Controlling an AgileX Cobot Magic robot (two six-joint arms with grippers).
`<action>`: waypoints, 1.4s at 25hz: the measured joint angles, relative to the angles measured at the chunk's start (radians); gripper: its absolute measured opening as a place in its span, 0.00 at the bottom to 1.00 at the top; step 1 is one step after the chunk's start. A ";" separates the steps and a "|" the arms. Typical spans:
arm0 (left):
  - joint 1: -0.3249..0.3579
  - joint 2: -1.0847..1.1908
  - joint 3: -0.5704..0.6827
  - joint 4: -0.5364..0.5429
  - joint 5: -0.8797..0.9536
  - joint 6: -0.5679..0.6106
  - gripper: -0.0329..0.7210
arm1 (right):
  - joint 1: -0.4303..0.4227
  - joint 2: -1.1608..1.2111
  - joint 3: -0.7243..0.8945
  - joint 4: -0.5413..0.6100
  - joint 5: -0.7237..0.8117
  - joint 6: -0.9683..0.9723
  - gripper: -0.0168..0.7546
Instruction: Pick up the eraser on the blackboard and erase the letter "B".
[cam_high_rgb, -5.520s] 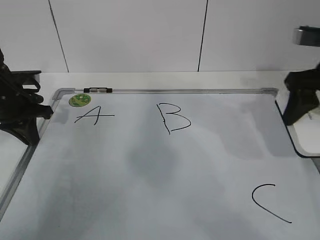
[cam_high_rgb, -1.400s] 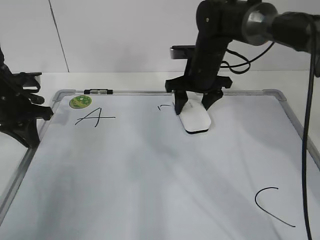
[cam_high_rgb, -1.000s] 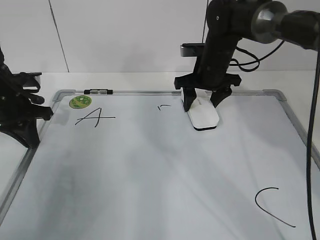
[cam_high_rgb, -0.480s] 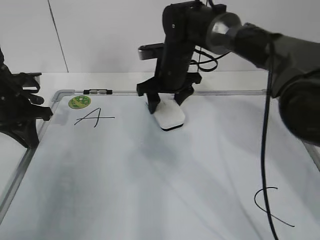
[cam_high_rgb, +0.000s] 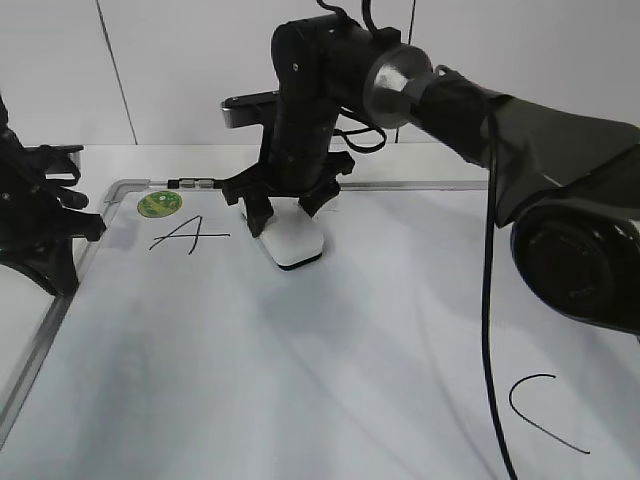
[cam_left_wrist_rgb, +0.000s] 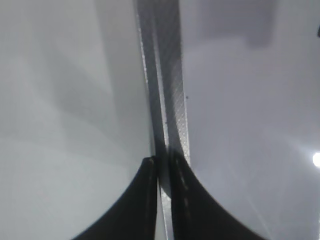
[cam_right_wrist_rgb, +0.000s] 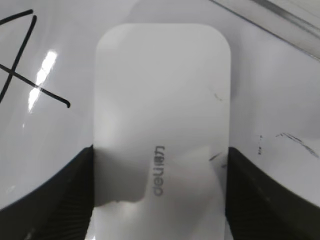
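The white eraser (cam_high_rgb: 293, 240) lies flat on the blackboard (cam_high_rgb: 300, 380), just right of the letter "A" (cam_high_rgb: 188, 236). My right gripper (cam_high_rgb: 285, 212) reaches across from the right and is shut on the eraser's two long sides. In the right wrist view the eraser (cam_right_wrist_rgb: 162, 115) fills the space between the black fingers (cam_right_wrist_rgb: 60, 200). No letter "B" shows on the board, only a few faint thin marks (cam_right_wrist_rgb: 292, 137) right of the eraser. My left gripper (cam_left_wrist_rgb: 162, 167) is shut and hangs over the board's grey left frame (cam_left_wrist_rgb: 170, 100), holding nothing.
A round green sticker (cam_high_rgb: 160, 203) and a small marker (cam_high_rgb: 198, 183) sit at the board's top left corner. A black "C" (cam_high_rgb: 545, 415) is drawn at the lower right. The left arm (cam_high_rgb: 40, 220) stands at the board's left edge.
My right gripper has slid the eraser leftward along the board's upper part, from the middle to beside the "A". The short stroke left of the "B" has gone. The left arm has not moved.
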 joint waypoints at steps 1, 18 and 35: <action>0.000 0.000 0.000 0.000 0.000 0.000 0.08 | -0.005 0.000 0.000 0.000 0.000 0.000 0.74; 0.000 0.002 0.000 -0.008 -0.015 0.000 0.08 | -0.201 -0.039 0.076 0.088 0.003 -0.002 0.74; 0.000 0.002 0.000 -0.011 -0.009 0.000 0.08 | -0.206 -0.169 0.299 0.025 -0.053 -0.012 0.74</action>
